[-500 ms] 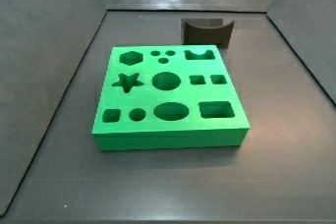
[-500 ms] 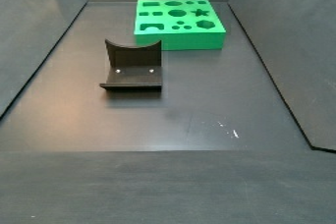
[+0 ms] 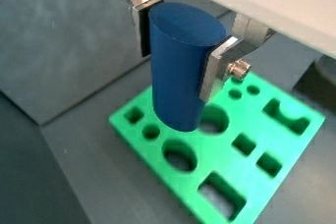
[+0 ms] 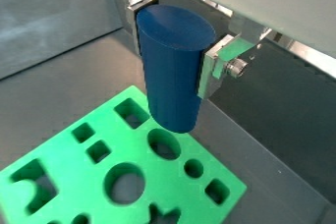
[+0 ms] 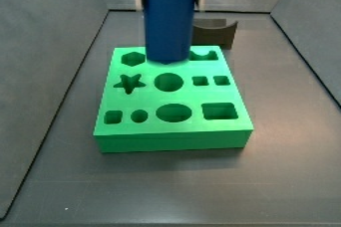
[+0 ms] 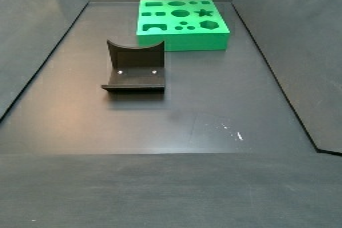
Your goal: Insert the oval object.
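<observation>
The end effector (image 3: pixel 180 43), clamped on the oval peg (image 3: pixel 179 63), has dropped toward the green block (image 5: pixel 173 102), nearing insertion at its twelve-o'clock edge.

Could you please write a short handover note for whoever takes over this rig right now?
Gripper: shut on the blue peg, held upright above the green block; both wrist views show the silver fingers clamping its upper part.
Peg: its lower end hangs over the block's back rows in a side view, not yet in any hole.
Block: on the floor, holes empty.
Fixture: standing apart from the block, behind it in that side view, untouched.
Done: peg picked up and brought over the block.
Left: line up with the oval hole, lower, release.
</observation>
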Robot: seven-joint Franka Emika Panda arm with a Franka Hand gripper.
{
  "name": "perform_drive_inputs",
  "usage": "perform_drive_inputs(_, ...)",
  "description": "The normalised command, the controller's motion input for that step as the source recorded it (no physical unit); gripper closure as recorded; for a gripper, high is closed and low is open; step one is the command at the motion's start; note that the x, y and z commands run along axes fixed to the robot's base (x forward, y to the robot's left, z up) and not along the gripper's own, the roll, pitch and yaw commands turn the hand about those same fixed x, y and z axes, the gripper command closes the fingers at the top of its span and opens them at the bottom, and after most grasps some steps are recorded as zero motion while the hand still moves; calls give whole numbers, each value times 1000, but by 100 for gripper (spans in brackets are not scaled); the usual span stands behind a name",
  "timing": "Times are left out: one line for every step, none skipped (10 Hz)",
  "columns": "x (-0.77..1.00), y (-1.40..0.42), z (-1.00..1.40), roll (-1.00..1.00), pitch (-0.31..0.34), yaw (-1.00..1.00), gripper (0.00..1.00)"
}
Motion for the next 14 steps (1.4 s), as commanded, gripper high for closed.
perform_drive_inputs(383,-340,-803,254,0,23,100)
perform_drive_inputs(403,-266,-703,307,11,0,100)
perform_drive_inputs(283,-146,-571,381,46,-11,100)
perform_drive_inputs(0,51,-560,317,67,-114,100)
perform_drive_inputs(0,229,-300,103,73,-126,100)
perform_drive_inputs(0,214,-329,96,51,-97,100)
perform_drive_inputs(-66,137,-323,116,19,-49,100)
perform_drive_inputs(-109,0,-374,17,0,-3,100)
perform_drive_inputs(0,-131,-523,0,-4,-23,100)
perform_drive_inputs(0,-211,-414,30,0,-69,100)
perform_drive_inputs(11,-60,-337,71,0,-77,100)
perform_drive_inputs(209,0,-363,121,19,-29,100)
perform_drive_inputs(366,0,-391,127,34,-3,100)
perform_drive_inputs(346,0,-514,106,0,0,100)
